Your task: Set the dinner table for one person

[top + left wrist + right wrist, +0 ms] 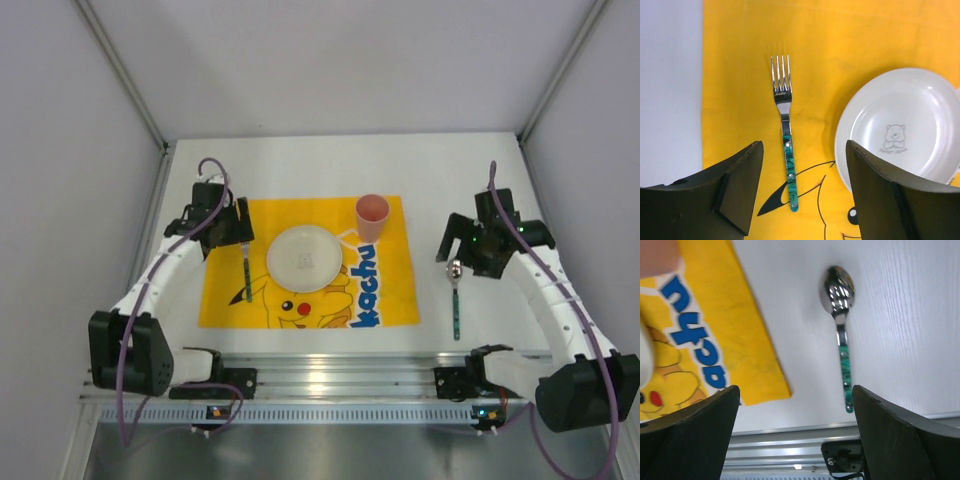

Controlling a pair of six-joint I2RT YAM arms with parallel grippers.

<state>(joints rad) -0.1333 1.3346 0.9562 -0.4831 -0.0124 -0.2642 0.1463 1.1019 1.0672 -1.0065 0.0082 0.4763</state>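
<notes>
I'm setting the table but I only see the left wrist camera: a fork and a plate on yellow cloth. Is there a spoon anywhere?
Observer: Yes. A spoon lies on the bare white table, to the right of the yellow mat, not on it.
Child: Is there a cup too?
Observer: A pink cup stands upright at the mat's far right corner.
Child: Is the other arm holding the spoon?
Observer: No. The right gripper hovers open over the spoon, with nothing between its fingers.
</notes>
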